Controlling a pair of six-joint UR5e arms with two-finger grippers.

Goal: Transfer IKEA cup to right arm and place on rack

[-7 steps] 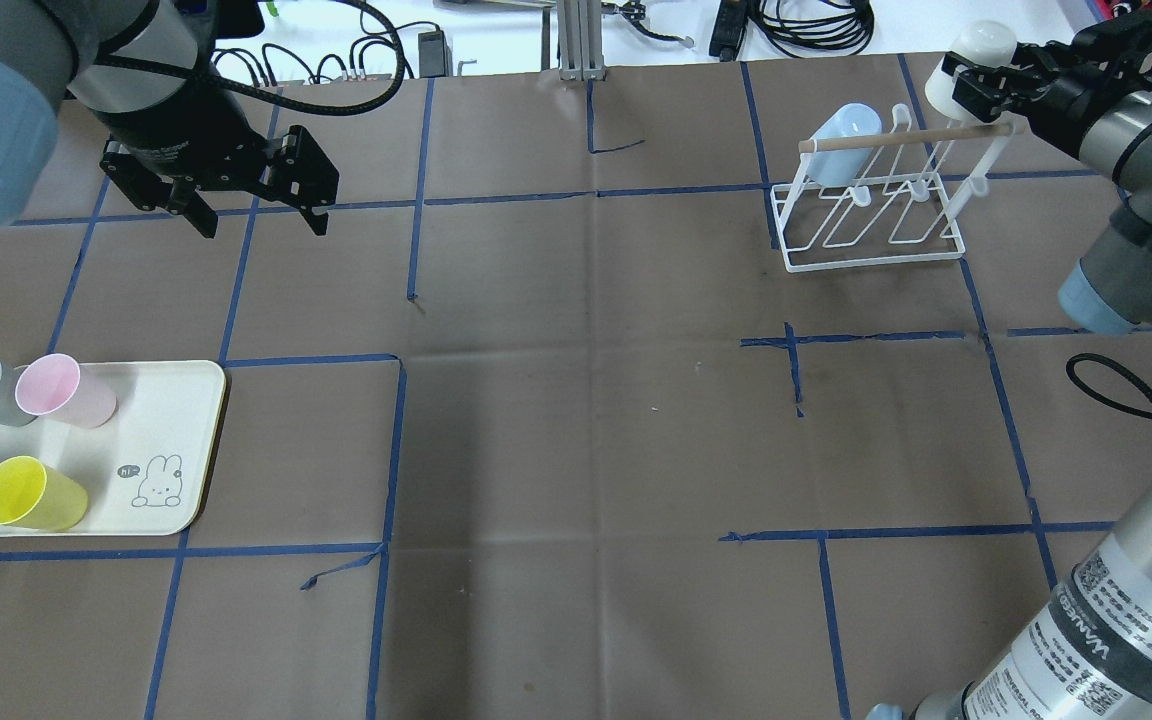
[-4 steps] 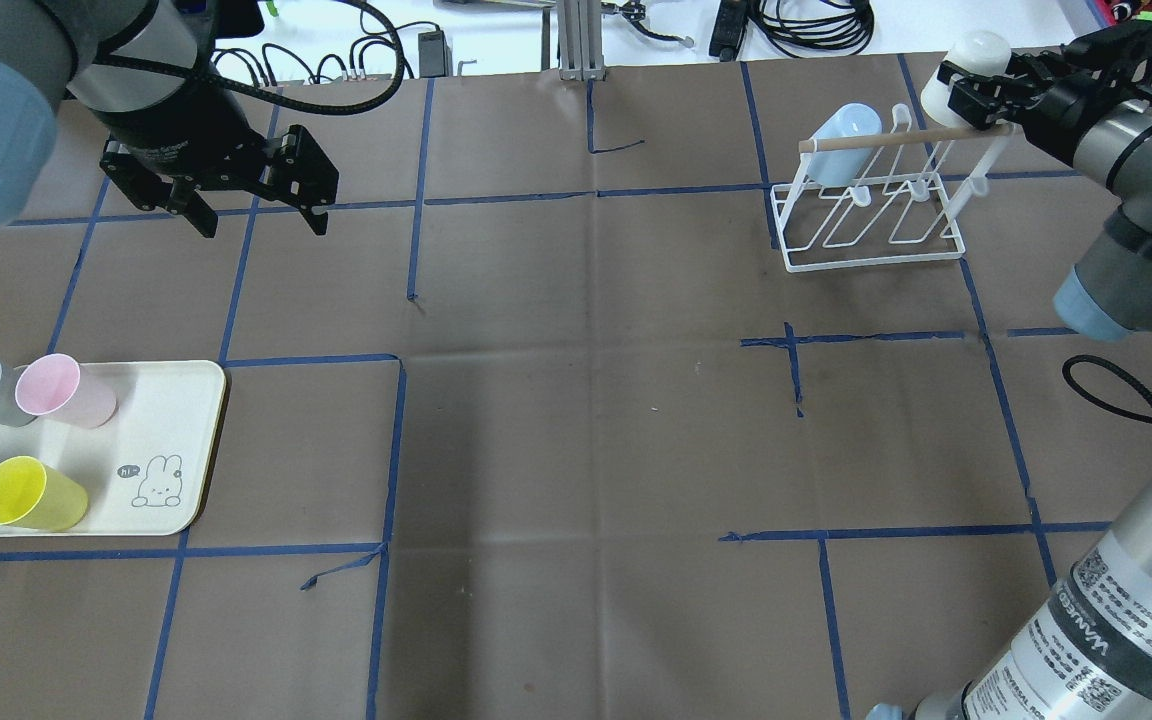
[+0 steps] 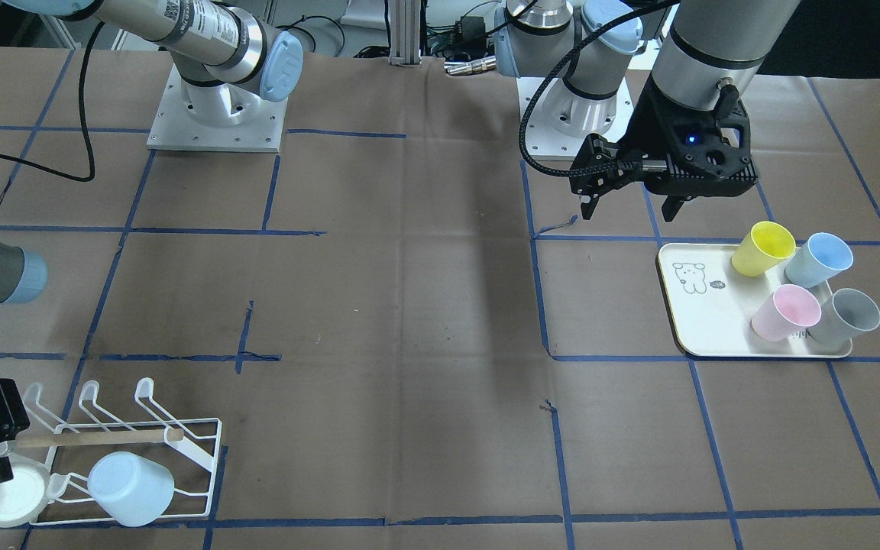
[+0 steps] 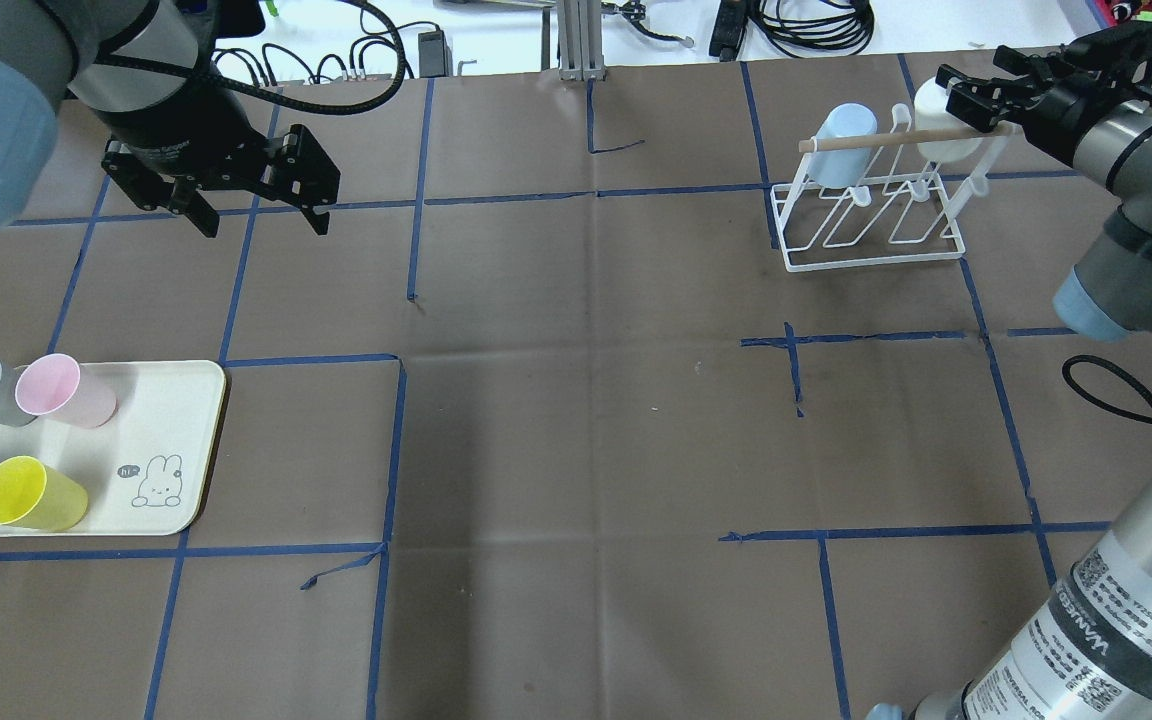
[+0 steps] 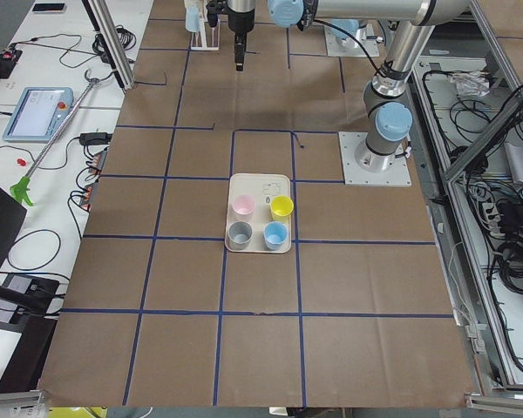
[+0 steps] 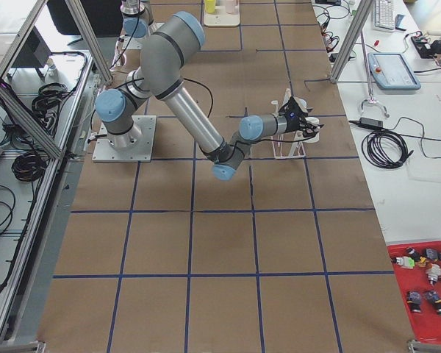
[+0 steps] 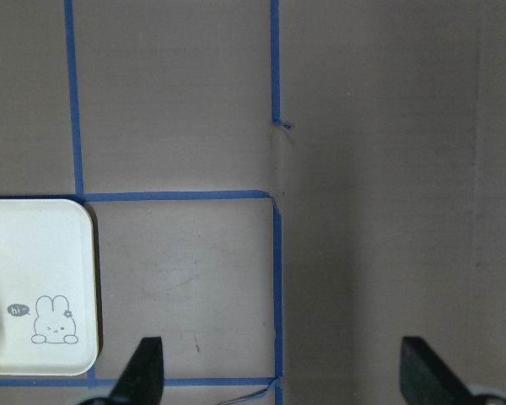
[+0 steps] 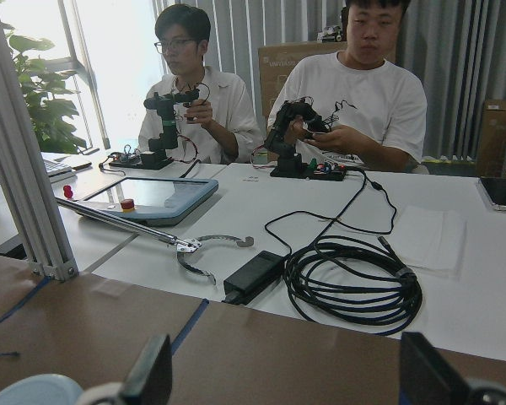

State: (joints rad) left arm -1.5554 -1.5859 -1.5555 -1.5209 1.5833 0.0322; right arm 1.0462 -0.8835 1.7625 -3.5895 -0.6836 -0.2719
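White cup sits on rack's far-right prong, just under right gripper's wide-open fingers; left gripper wide, empty, far left.

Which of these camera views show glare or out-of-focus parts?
Right wrist view: the bright window is blown out, and the black fingers of the right gripper look soft. Left wrist view: the black fingers of the left gripper blur too, while blue tape lines are sharp.

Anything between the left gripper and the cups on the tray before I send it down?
Nothing visible does. The left gripper hangs open above bare table beside the tray. The cups stand close together on it, so neighbours may crowd whichever one you pick.
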